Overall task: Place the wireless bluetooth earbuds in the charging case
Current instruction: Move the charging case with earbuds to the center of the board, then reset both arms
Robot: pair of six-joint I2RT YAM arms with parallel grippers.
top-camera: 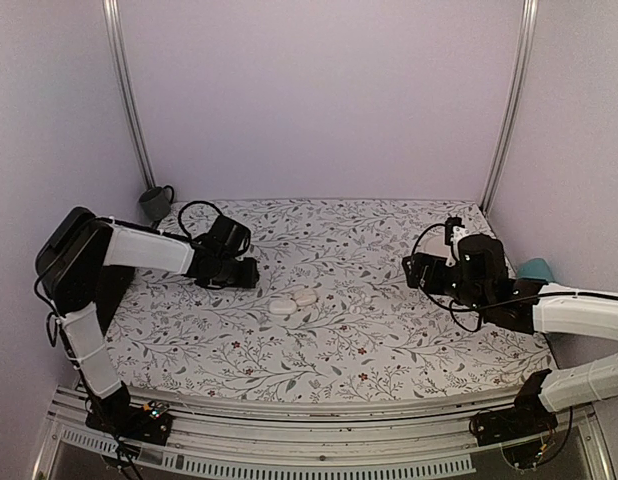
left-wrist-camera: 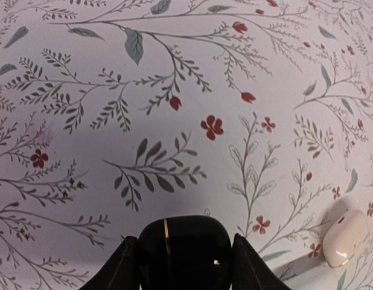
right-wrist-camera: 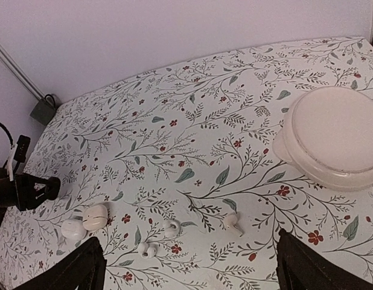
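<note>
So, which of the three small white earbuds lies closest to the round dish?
The earbud lying on its own; the other two sit close together, further from the dish.

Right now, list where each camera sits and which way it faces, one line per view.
Top external: above and behind the bases, looking down over the floral table to the back wall; left arm and right arm show.
Left wrist: close above the table, looking down; own jaws flank the charging case.
Right wrist: higher, facing across toward the left arm; own jaws wide at the bottom corners, white dish right.
Shared: a white pebble appears in all three.
</note>
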